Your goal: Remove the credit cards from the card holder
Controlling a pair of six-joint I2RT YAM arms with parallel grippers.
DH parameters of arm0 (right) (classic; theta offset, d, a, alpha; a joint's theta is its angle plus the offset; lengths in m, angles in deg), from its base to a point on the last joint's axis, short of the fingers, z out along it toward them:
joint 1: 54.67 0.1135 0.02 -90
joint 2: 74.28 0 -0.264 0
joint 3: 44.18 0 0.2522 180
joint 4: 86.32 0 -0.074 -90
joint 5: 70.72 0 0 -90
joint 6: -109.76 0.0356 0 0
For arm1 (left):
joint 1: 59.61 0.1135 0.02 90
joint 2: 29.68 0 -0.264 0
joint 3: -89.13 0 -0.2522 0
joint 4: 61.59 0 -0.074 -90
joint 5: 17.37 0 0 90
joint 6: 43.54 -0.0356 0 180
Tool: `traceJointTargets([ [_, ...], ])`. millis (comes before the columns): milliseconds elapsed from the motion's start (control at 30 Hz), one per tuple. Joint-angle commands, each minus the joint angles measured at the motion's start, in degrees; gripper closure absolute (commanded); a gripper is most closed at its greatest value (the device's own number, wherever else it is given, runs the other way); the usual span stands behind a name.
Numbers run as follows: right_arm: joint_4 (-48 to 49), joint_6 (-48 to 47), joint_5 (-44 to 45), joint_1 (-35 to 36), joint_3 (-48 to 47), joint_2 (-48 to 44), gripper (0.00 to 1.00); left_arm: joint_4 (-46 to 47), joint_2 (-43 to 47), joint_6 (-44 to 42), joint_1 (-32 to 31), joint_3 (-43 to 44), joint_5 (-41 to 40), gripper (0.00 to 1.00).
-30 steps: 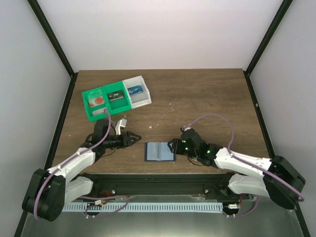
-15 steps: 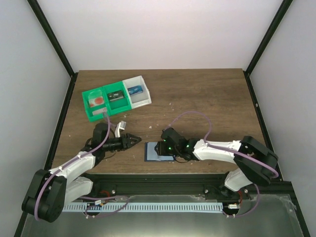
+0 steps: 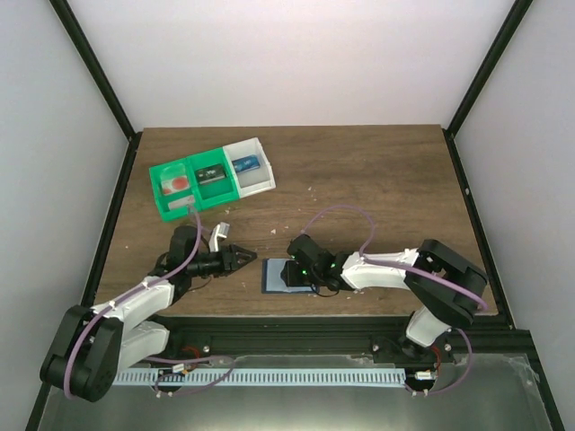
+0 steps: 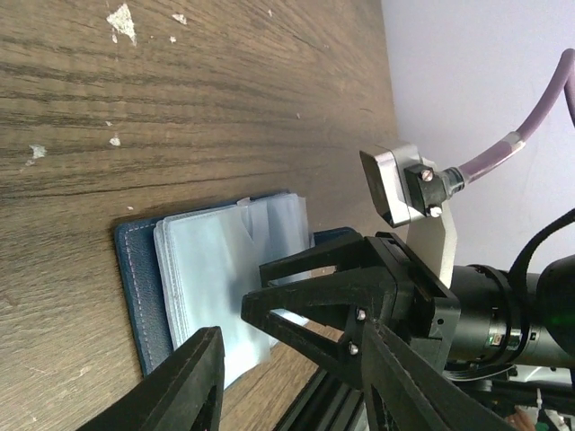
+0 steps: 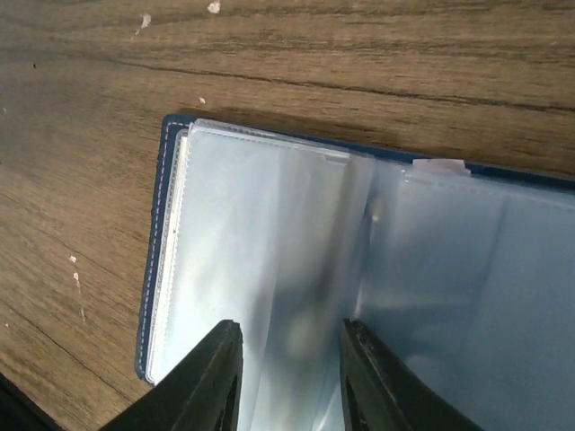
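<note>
**Open right gripper held over the spread card holder near the table's front edge**

In the right wrist view, the right gripper (image 5: pixel 292 382) is being shown at the bottom centre of the frame, with its two black fingers held apart and a clear gap between them. The gripper is being held directly over the card holder (image 5: pixel 269 242), low above its clear plastic sleeves. Whether the fingertips are touching the plastic cannot be told.

The card holder is being shown lying open and flat on the wooden table (image 5: pixel 81 108). Its dark blue cover is underneath, and its pale sleeves are fanned across the centre and right of the frame. The credit cards (image 5: pixel 184 251) are being glimpsed only as pale, layered edges tucked inside the left-hand sleeves.

In the top view, the holder is being shown at the lower centre of the frame. The right arm is being stretched to it from the lower right, under an arching purple cable (image 3: pixel 346 211).

The left gripper (image 3: pixel 250 256) is being held just left of the holder, apart from it and pointing toward it. In the left wrist view, its fingers are being shown wide apart along the bottom of the frame, with nothing between them.

A green-and-white tray (image 3: pixel 158 193) is being shown at the upper left of the table, well apart from both grippers. Small items are lying in its three compartments.
</note>
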Motion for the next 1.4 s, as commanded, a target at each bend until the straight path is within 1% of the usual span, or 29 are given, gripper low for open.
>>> traceJointTargets([
  [0, 0.00, -0.12, 0.31, 0.42, -1.02, 1.71, 0.71, 3.49, -0.76, 1.28, -0.33, -1.43, 1.34, 0.57],
  [167, 2.99, 0.28, -0.06, 0.42, 1.26, 1.43, 0.86, 5.65, -2.38, 2.41, -1.01, -1.89, 1.81, 0.58],
  [267, 6.45, 0.50, -0.90, 0.36, 3.23, 0.56, 0.93, 7.48, -2.97, 3.48, -2.35, -2.00, 1.33, 0.58],
  [367, 8.17, 0.63, -1.62, 0.35, 4.16, 0.67, 0.97, 9.67, -4.30, 4.58, -4.32, -1.90, 0.55, 0.58],
  [533, 10.94, 1.06, -3.50, 0.34, 5.31, 0.87, 0.98, 13.59, -8.39, 5.99, -7.85, -1.45, -0.94, 0.54],
  [633, 12.70, 1.48, -4.89, 0.25, 6.21, 0.66, 0.98, 15.09, -11.00, 6.05, -8.99, -1.32, -1.98, 0.53],
  [800, 15.47, 2.34, -6.79, -0.31, 7.66, 0.28, 0.98, 16.52, -13.56, 5.74, -9.12, -1.69, -3.38, 0.52],
  [1067, 24.61, 4.33, -12.91, -2.58, 11.98, 0.08, 0.98, 18.44, -16.11, 5.91, -9.12, -2.64, -3.68, 0.49],
  [1367, 27.08, 5.48, -15.26, -3.62, 12.88, 0.88, 0.98, 22.84, -19.52, 7.58, -10.80, -2.79, -3.54, 0.49],
])
